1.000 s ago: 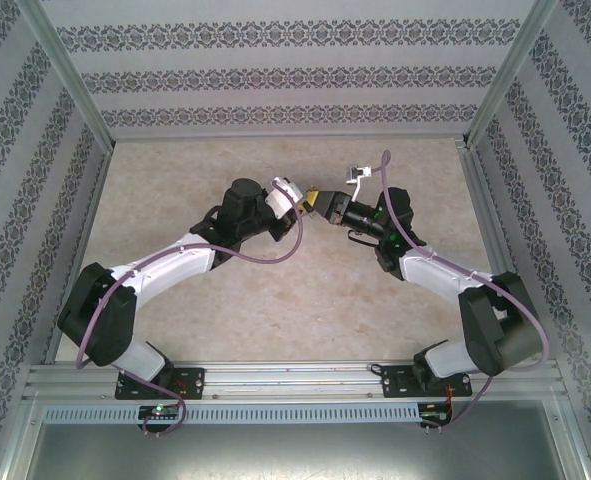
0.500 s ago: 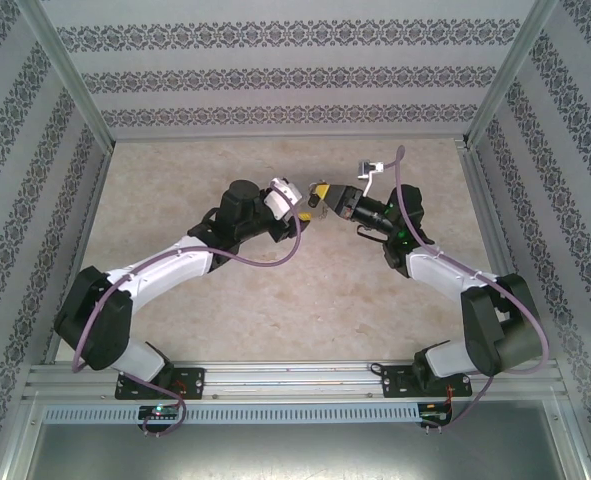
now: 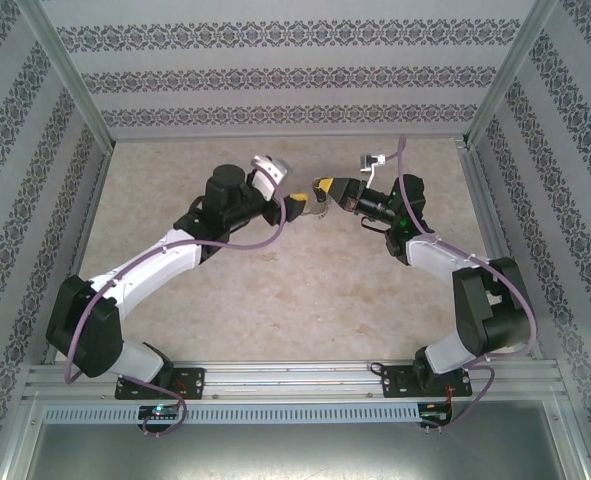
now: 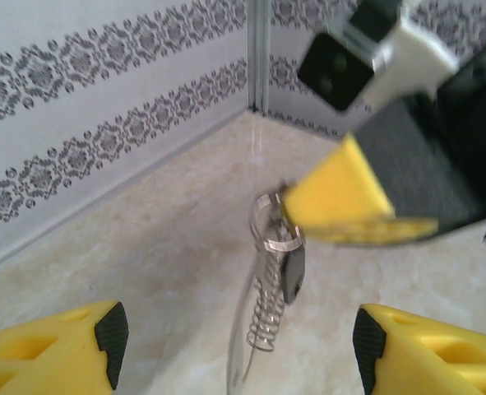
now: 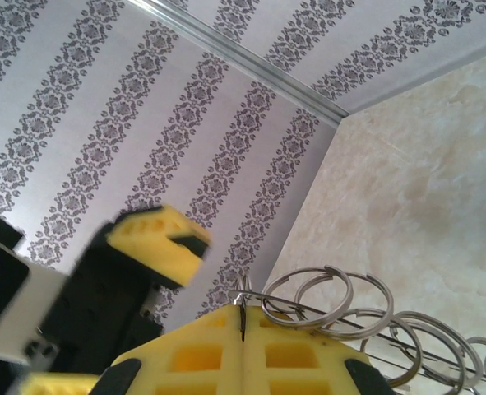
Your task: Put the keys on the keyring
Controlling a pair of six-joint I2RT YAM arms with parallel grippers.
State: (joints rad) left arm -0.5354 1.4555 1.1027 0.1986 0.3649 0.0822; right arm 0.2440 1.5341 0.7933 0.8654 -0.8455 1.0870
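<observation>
The left pincer [image 4: 238, 333] stands wide apart and empty. Just ahead of it, between the two pincers and clear above the desk [image 4: 160, 247], hangs the keyring [image 4: 274, 229], with a small black-headed key [image 4: 293, 276] and a coiled chain [image 4: 265, 317] dangling below (the key looks threaded on, though blur hides the join). The right pincer [image 5: 242, 329] is clamped flat on the keyring's top. I judge it light, stiff, slippery wire that swings freely, so it is best pinched across the flat loop, not by the chain.
</observation>
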